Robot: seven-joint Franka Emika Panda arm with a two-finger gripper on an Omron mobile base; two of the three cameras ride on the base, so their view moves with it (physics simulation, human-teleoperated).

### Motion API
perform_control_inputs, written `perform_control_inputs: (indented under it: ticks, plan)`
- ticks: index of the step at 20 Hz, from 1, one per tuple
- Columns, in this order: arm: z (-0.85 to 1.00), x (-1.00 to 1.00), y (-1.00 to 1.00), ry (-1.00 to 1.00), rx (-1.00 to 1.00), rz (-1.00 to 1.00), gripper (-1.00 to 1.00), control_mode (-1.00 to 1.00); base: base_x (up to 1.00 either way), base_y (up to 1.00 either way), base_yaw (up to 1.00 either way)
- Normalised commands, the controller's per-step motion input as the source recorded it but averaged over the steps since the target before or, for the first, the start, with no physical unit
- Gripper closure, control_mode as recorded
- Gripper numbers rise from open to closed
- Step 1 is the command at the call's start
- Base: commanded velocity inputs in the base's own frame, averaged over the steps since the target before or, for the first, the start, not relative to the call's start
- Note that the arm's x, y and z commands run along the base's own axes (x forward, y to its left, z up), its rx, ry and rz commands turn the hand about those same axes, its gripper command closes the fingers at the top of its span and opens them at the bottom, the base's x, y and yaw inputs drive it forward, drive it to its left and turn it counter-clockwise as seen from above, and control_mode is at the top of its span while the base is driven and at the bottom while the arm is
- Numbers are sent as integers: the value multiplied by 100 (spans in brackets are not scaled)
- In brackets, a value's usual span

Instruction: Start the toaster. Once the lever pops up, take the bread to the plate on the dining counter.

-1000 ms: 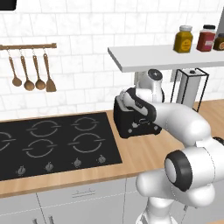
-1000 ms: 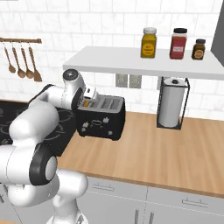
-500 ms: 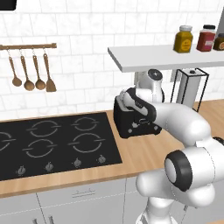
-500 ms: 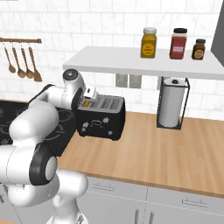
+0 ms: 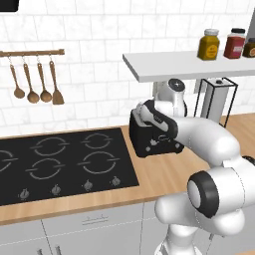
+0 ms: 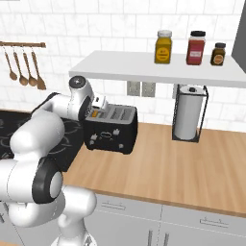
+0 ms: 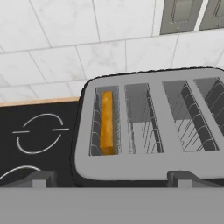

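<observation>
The black toaster (image 5: 153,141) (image 6: 111,130) (image 7: 153,131) stands on the wood wall counter beside the cooktop. A tan bread (image 7: 107,123) (image 6: 95,114) slice sits low in its leftmost slot as the hand view has it; the other slots hold nothing. My gripper (image 7: 114,178) (image 6: 99,103) hovers just above the toaster's end that holds the bread, open wide, with nothing between its fingertips (image 7: 41,177). The plate and the dining counter are out of view.
A black cooktop (image 5: 60,159) lies left of the toaster. A wall shelf (image 6: 158,68) with three jars hangs close overhead. A paper towel holder (image 6: 188,115) stands to the right. Utensils (image 5: 37,84) hang on a rail at the far left.
</observation>
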Motion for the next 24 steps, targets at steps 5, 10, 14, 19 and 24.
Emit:
perform_control_inputs:
  ticks: [5,10,14,19,24]
  plan:
    - [0,0,0,0,0,0,-100,-100,0,0,0]
    - [0,0,0,0,0,0,-100,-100,0,0,0]
    - [0,0,0,0,0,0,-100,-100,0,0,0]
    - [0,0,0,0,0,0,-100,-100,0,0,0]
    - [0,0,0,0,0,0,-100,-100,0,0,0]
